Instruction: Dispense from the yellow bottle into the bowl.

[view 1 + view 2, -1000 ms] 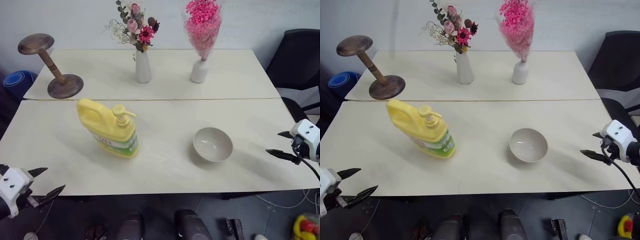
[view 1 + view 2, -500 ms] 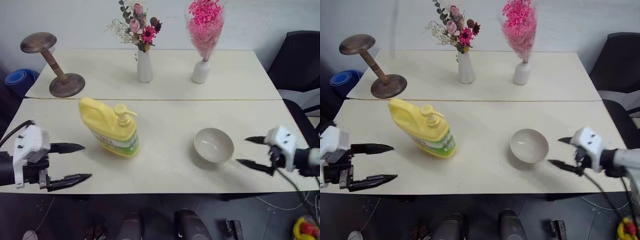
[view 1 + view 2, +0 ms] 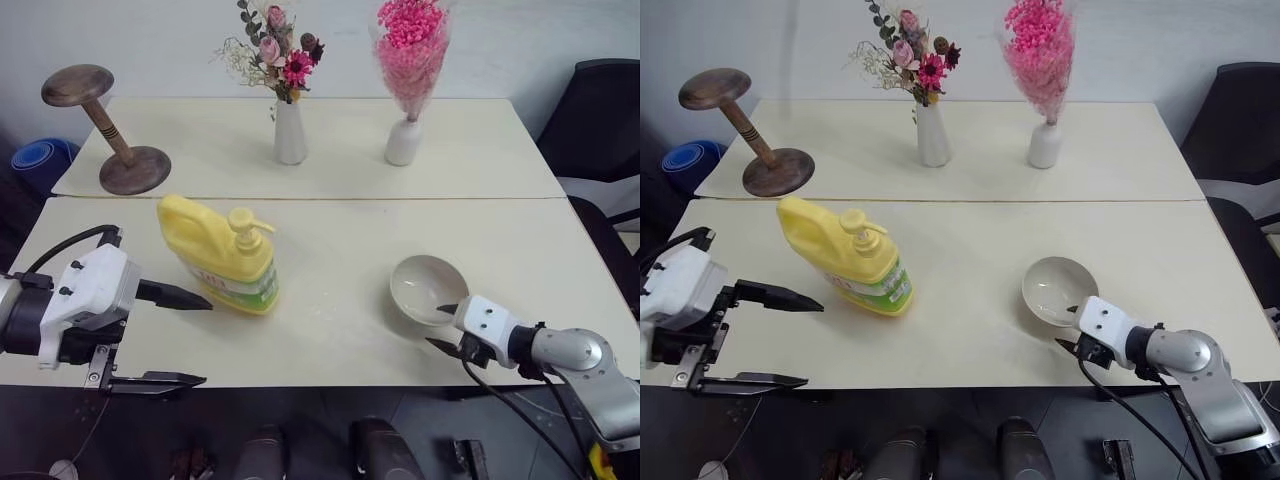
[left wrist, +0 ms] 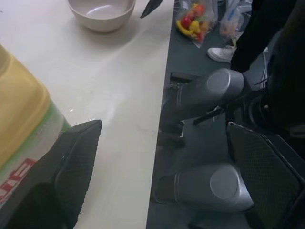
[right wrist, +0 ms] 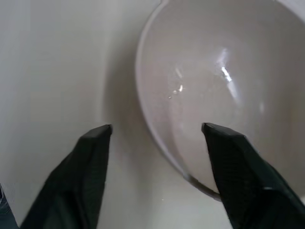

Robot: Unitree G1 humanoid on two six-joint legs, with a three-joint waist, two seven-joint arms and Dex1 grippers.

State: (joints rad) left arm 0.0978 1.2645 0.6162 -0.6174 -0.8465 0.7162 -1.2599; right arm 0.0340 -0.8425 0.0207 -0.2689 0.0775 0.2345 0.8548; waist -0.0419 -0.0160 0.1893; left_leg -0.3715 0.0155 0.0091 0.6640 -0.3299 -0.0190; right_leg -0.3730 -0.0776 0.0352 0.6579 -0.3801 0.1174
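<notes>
Both arms have swung inward over the last second: the left hand (image 3: 170,338) has come up from below the worktop (image 3: 330,240) edge to sit just beside the yellow bottle (image 3: 222,257), and the right hand (image 3: 443,326) has come in from the far right to the near rim of the bowl (image 3: 427,288), its fingers narrower than before. From the head camera, the yellow bottle stands upright on the near worktop, pump nozzle pointing toward the bowl, which sits well apart to its right, so one must probably be brought to the other. The left hand is wide apart, pointing right at the bottle's base, one finger level with the label, the other hanging off the worktop's front edge. Behind stand two flower vases (image 3: 289,133) and a wooden stand (image 3: 112,135). In the left wrist view, the left hand's fingertips (image 4: 81,143) are spread with nothing between them, the bottle's label side just beside one of them. In the right wrist view, the right hand's two fingers (image 5: 97,145) straddle the bowl's rim, one outside, one inside, apart and not yet clamped; this looks like a rim pinch to steady or drag the bowl.
</notes>
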